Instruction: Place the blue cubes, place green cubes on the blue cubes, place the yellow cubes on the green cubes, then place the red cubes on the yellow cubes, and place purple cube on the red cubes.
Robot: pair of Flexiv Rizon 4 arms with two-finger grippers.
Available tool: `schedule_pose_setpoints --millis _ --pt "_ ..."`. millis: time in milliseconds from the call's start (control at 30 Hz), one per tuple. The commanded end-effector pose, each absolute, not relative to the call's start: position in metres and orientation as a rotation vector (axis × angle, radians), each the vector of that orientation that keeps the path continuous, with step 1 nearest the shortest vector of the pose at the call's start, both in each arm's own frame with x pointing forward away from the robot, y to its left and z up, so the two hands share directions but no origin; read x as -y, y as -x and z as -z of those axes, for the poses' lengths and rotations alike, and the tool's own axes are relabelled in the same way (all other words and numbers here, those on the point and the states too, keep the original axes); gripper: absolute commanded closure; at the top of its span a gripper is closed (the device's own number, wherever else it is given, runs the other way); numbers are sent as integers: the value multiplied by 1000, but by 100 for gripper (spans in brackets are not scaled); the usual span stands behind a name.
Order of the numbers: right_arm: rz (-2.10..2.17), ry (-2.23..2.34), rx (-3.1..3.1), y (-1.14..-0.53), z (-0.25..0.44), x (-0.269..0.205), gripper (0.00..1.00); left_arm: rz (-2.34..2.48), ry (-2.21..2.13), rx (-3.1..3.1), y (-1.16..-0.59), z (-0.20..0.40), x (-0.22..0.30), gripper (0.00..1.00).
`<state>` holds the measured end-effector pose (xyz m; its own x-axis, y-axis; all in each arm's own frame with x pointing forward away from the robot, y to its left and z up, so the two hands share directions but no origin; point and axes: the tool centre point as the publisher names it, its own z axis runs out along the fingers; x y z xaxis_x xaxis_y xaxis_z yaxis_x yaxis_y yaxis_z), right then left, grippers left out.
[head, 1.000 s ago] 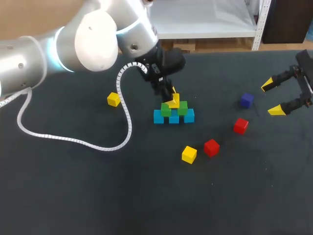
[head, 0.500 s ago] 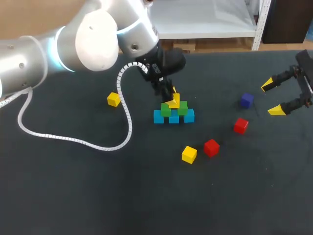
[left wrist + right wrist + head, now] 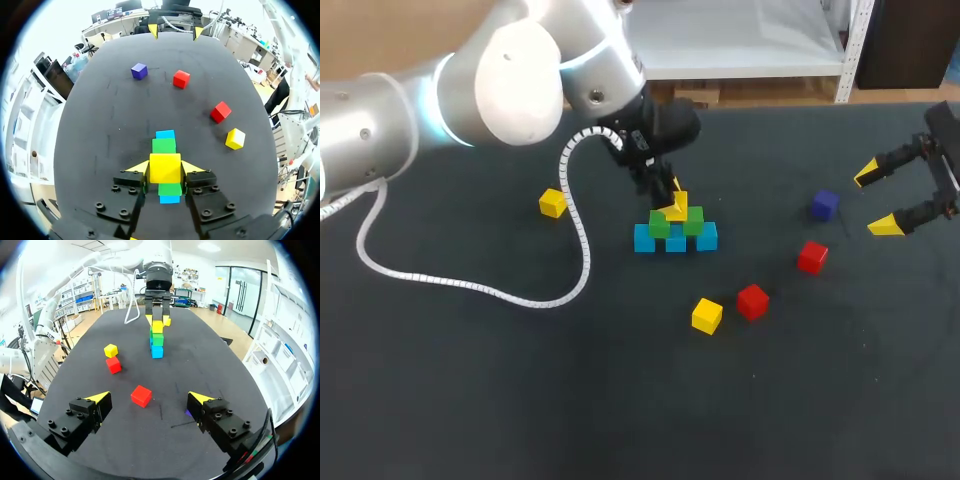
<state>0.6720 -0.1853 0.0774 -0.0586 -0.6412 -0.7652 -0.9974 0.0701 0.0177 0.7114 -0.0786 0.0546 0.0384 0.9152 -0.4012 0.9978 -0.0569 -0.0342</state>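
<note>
Placing the yellow layer was the step in hand. The left tool (image 3: 165, 168) was clenched on a yellow cube (image 3: 164, 162), one fingertip on each side. It held the cube on top of two green cubes (image 3: 660, 226), which sat on a row of three blue cubes (image 3: 644, 239) under the tool. Whether the cube's weight was already on the greens, couldn't tell.

The right tool (image 3: 877, 198) was released and empty, well apart from the stack. The purple cube (image 3: 825, 205) and one red cube (image 3: 811, 256) were near it. A second red cube (image 3: 752, 300) lay just beside a loose yellow cube (image 3: 706, 315) on the surface. Another yellow one (image 3: 552, 203) sat beyond the left tool's far side.

Likely next: check the cube is centred over the greens, open the fingers, then lift straight up so the stack isn't nudged.

Versus the earlier frames nothing differed; both arms and every cube sat where they had been.
</note>
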Motion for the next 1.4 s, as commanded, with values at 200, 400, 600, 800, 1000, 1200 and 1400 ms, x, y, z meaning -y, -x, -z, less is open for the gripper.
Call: schedule_pose_setpoints --millis 200,400,600,800,1000,1200,1400 --pt "-780 1631 -1761 -673 -77 185 0 469 -2070 -1966 -715 -54 81 69" --pt "-780 1631 -1761 -673 -77 185 0 466 -2068 -1972 -715 -55 80 56" --pt "-780 1631 -1761 -673 -77 185 0 467 -2069 -1970 -715 -55 80 53" --pt "-780 1631 -1761 -673 -77 185 0 463 -2068 -1967 -714 -56 80 27" --pt "-780 1631 -1761 -673 -77 185 0 456 -2067 -1966 -712 -57 77 27" --pt "-780 1631 -1761 -673 -77 185 0 439 -2062 -1955 -708 -65 72 0" --pt "-780 1631 -1761 -673 -77 185 0 410 -2059 -1914 -697 -82 55 0"
